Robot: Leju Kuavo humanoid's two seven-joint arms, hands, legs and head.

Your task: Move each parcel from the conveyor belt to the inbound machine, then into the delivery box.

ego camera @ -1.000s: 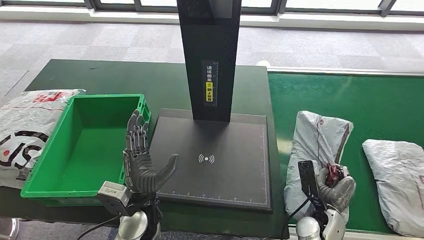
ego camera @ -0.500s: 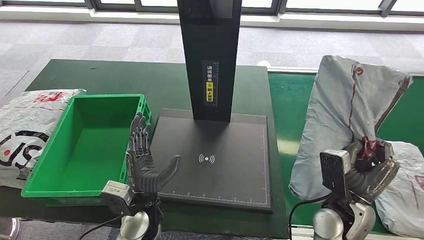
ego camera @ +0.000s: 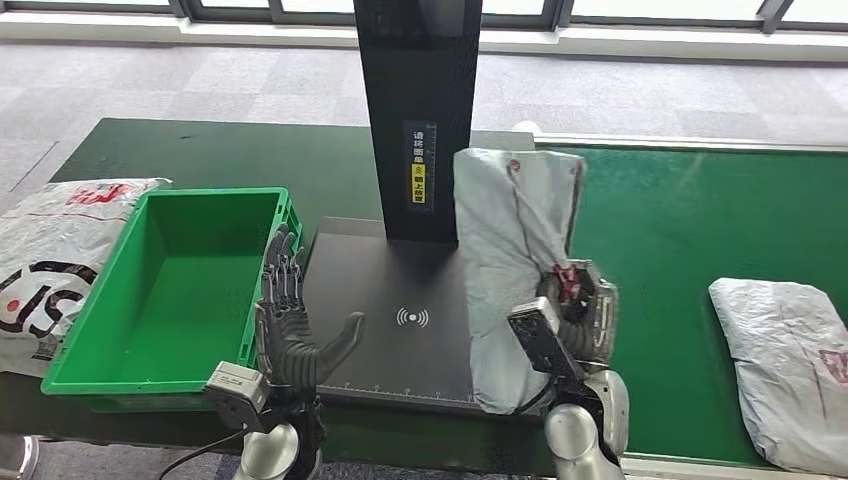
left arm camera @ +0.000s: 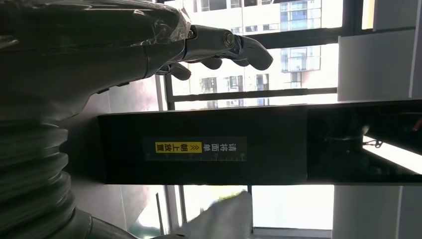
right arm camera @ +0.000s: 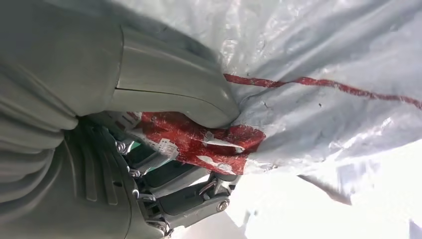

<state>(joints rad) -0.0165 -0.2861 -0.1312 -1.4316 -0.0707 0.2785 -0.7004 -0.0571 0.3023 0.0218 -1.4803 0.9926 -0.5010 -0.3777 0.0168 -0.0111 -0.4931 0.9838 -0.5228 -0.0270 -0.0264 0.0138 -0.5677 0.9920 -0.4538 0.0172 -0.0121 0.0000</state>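
Altogether three parcels: right hand (ego camera: 580,315) fingers pinch one parcel (ego camera: 505,260) (left hand (ego camera: 295,335) fingers spread).

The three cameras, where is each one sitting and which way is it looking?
Head view: high on the robot, looking forward and down at the scanner plate, green box and belt; left hand and right hand show.
Left wrist view: behind the left hand, facing the scanner's black post.
Right wrist view: behind the right hand, close on the grey parcel it grips.
Shared: head and left wrist views both show the post's yellow label.
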